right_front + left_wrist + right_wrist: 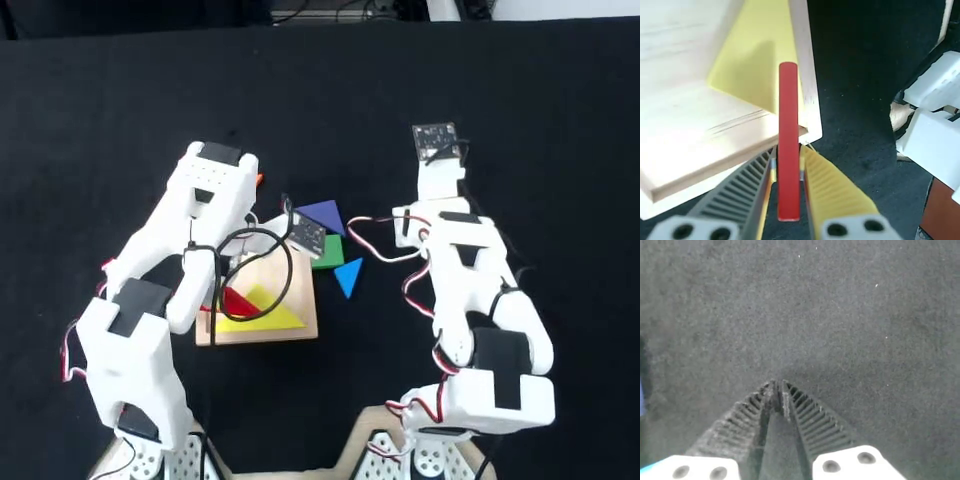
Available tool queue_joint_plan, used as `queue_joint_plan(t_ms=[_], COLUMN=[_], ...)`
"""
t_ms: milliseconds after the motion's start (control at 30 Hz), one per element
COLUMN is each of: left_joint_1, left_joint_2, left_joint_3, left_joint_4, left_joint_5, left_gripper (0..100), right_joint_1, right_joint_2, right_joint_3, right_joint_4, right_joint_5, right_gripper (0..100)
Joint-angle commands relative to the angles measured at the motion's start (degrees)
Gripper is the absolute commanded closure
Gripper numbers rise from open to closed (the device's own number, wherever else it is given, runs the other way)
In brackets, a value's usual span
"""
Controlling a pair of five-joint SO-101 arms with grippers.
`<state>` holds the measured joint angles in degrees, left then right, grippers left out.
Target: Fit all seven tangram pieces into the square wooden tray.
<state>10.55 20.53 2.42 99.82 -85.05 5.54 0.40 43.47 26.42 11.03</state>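
A: What's where?
B: Black worktop (pixel 100 90); wooden tray (pixel 685 150) holding a yellow triangle (pixel 752 55); left jaws clamp the red piece (pixel 788 140) edge-on over its corner; right jaws closed, empty.
A: Advice?
B: Likely clear the rim, lay red flat beside yellow.

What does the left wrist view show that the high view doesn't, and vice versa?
Left wrist view adds the grip: left gripper shut on the red piece, held on edge by a corner of the wooden tray. High view adds the layout: dark blue triangle, green piece and small blue triangle lying on the black table beside the tray. Shared: tray, the yellow piece lying in it, red piece.
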Motion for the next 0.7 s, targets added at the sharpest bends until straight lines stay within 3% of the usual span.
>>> queue_joint_plan(t_ms=[0, 233, 333, 433, 667], left_joint_1=[1.7, 1.9, 1.9, 2.0, 1.4], left_joint_2=[-0.4, -0.4, -0.4, -0.4, -0.4], left_joint_3=[-0.7, -1.9, -2.0, -2.1, -2.9], left_joint_4=[0.9, 0.8, 0.7, 0.4, 0.8], left_joint_5=[-31.7, -27.4, -25.9, -22.0, -26.0], left_gripper=[97, 97, 88, 86, 86], right_joint_1=[-1.1, -1.1, -1.1, -1.1, -1.1], right_joint_2=[-0.1, -0.1, -0.1, -0.1, -0.1], right_joint_3=[-3.1, -3.0, -3.0, -3.0, -3.0], right_joint_4=[-0.8, -0.8, -0.8, -0.8, -0.8], right_joint_5=[0.6, 0.5, 0.5, 0.5, 0.5], right_gripper=[98.6, 98.6, 98.6, 98.6, 98.6])
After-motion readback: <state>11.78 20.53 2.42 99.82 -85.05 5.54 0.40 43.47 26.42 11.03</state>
